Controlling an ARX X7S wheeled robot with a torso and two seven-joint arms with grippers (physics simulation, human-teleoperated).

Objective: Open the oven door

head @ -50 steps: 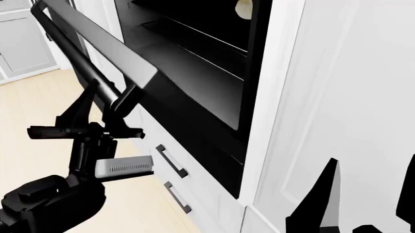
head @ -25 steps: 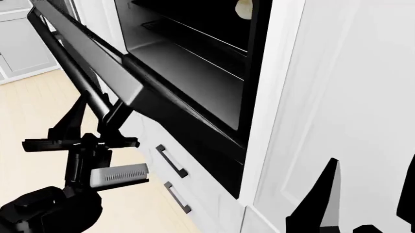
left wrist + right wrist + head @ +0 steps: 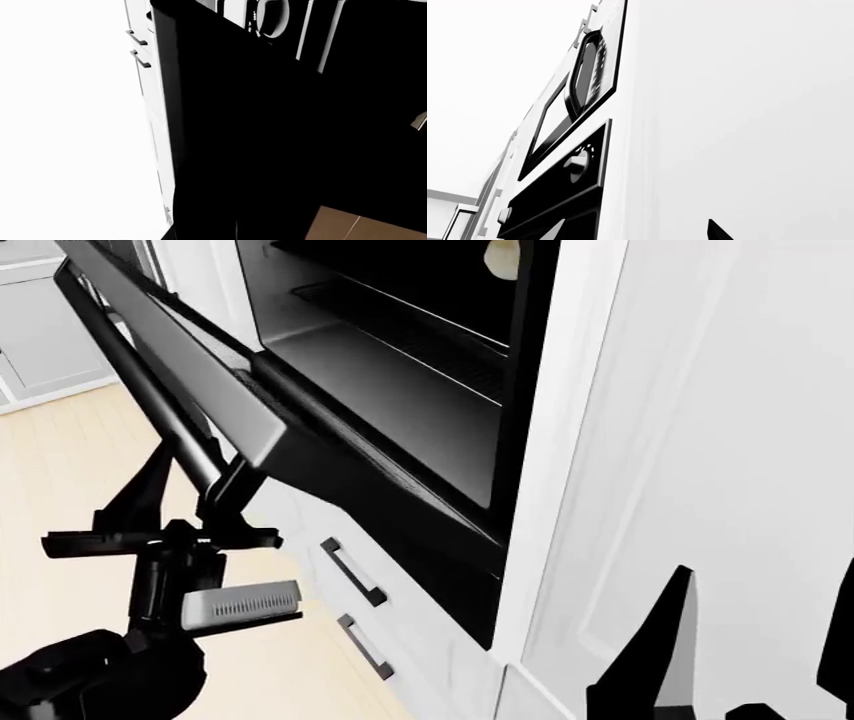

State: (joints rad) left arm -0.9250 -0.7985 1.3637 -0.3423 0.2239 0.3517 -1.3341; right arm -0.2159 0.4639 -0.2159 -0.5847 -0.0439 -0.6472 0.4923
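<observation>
Head view: the door [image 3: 220, 390] hangs part-open, its handle bar [image 3: 147, 380] running diagonally between the spread fingers of the left gripper [image 3: 187, 485] below it; right fingers' spacing cannot be judged.

A home kitchen: built-in oven [image 3: 400, 350] with racks set in white cabinetry [image 3: 694, 440] above drawers [image 3: 350, 572], wood floor [image 3: 67, 460].

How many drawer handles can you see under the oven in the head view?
2: the upper handle sits just below the open oven door; the lower handle is beneath it. More may be hidden behind the door or out of frame.
</observation>
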